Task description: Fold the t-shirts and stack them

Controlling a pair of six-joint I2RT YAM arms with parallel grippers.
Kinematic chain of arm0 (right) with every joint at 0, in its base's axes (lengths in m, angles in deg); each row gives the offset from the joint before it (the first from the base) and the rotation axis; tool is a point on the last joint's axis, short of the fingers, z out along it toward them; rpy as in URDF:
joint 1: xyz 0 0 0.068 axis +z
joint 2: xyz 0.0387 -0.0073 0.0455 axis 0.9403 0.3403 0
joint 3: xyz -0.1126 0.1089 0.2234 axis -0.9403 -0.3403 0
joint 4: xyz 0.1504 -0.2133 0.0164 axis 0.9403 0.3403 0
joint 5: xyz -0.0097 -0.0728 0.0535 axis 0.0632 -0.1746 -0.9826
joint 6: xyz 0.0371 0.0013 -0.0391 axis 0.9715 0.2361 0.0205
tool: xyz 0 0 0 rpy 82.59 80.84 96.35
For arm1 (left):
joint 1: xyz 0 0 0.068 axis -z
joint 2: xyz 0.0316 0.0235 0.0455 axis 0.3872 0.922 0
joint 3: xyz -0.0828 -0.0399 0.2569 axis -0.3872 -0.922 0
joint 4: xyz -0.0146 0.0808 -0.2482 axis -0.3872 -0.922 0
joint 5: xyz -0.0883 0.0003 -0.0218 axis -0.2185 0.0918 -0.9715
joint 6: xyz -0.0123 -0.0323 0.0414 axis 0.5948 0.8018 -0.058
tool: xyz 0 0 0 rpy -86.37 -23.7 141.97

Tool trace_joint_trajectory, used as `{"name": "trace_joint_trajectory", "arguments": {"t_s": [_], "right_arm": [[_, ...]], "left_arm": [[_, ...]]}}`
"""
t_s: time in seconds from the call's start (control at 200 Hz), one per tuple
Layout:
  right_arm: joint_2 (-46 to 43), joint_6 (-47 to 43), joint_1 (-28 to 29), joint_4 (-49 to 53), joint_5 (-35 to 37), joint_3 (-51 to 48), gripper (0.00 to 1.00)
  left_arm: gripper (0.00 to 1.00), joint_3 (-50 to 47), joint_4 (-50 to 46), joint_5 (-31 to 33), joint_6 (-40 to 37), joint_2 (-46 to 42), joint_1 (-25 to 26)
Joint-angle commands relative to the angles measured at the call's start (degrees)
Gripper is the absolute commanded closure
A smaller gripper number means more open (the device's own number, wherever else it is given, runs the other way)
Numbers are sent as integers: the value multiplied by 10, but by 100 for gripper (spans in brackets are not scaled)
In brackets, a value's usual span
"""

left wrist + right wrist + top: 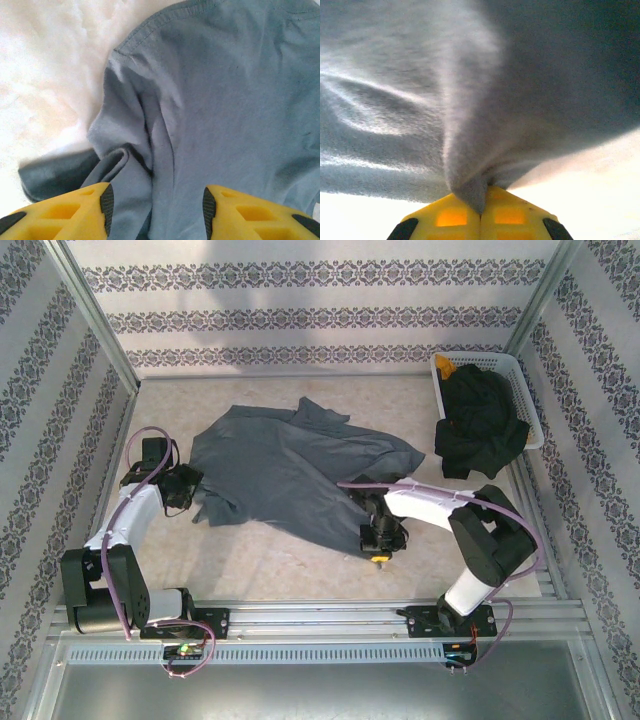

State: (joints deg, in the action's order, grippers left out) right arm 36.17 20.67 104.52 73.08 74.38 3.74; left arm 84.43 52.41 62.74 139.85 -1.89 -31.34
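The slate blue-grey t-shirt point(290, 475) lies crumpled and spread over the middle of the table. My left gripper point(190, 490) is at the shirt's left edge. In the left wrist view it point(156, 207) stands open over a rumpled fold of the shirt point(225, 100), with cloth between the yellow fingers but not pinched. My right gripper point(378, 545) is at the shirt's near right corner. Seen from the right wrist, it point(481, 200) is shut on a pinch of the grey cloth point(470, 100), which rises from it in a taut cone. The black t-shirt point(480, 425) lies heaped in the basket.
A white lattice basket point(500, 358) stands at the back right, the black shirt spilling over its near side, with a small yellow-orange object point(446, 368) in its far corner. Patterned walls close in the left, back and right. Bare tabletop point(300, 565) lies in front of the grey shirt.
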Motion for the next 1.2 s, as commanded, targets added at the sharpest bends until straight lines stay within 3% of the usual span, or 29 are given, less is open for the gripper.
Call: {"name": "trace_joint_trajectory", "arguments": {"t_s": [0.0, 0.14, 0.24, 0.395, 0.56, 0.804, 0.934, 1.194], "right_arm": [[-36, 0, -77, 27, 92, 24, 100], [-55, -42, -191, 26, 126, 49, 100], [-29, -71, -221, 29, 119, 61, 100], [-8, -77, -218, 14, 90, 65, 100], [0, -76, -216, 6, 86, 64, 100], [1, -75, -214, 0, 79, 58, 100], [2, -72, -212, -1, 75, 56, 100], [-5, -66, -209, -3, 75, 53, 100]], "left_arm": [[49, 16, -9, 9, -7, -17, 7], [48, 21, -48, 31, -26, -25, 7], [48, 15, -76, 51, -39, -33, 7], [52, -25, -73, 35, -50, -42, 7], [64, -80, 14, -34, -80, -23, 9], [50, -84, 66, -74, -113, 48, 16], [49, -73, 89, -66, -125, 74, 17], [70, -74, 122, -86, -138, 133, 17]]}}
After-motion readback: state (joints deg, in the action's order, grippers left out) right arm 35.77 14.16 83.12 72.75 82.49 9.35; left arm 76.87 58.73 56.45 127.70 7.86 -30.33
